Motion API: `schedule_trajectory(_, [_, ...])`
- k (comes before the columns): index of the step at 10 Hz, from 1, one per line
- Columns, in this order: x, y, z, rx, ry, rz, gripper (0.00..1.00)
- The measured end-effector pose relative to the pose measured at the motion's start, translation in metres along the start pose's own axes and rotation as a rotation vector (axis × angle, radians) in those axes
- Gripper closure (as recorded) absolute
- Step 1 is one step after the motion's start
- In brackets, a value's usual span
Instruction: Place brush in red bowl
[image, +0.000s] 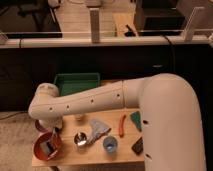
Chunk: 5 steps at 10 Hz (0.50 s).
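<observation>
Hovering jaws over bowl (38, 150) (brush (48, 146) inside).

The arm (90, 100) is creamy white, with a row of small dark dots along its length. The gripper (53, 134), hanging just over the red bowl (36, 149), looks dark. That bowl is a rusty orange-red, and the brush (48, 146) in it is blackish with a paler face. Behind it a purple bowl (41, 125) shows. The surface (90, 154) is pale wood. On it are a shiny steel cup (80, 138), a blue cup (110, 145), a grey-blue cloth (98, 127), an orange-red tool (122, 125), a teal piece (136, 120), a black block (137, 146) and a green tray (77, 82).
</observation>
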<state>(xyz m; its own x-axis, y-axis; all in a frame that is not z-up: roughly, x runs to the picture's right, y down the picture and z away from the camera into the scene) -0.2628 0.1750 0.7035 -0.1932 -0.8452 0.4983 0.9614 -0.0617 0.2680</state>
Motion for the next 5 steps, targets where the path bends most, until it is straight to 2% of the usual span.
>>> schedule_trajectory(3, [-0.002, -0.0019, 0.0022, -0.01, -0.006, -0.005, 0.29])
schedule_trajectory(4, [-0.0022, -0.0017, 0.0028, -0.012, -0.009, -0.003, 0.23])
schedule_trajectory(5, [-0.0023, -0.0024, 0.0028, -0.013, -0.012, -0.003, 0.22])
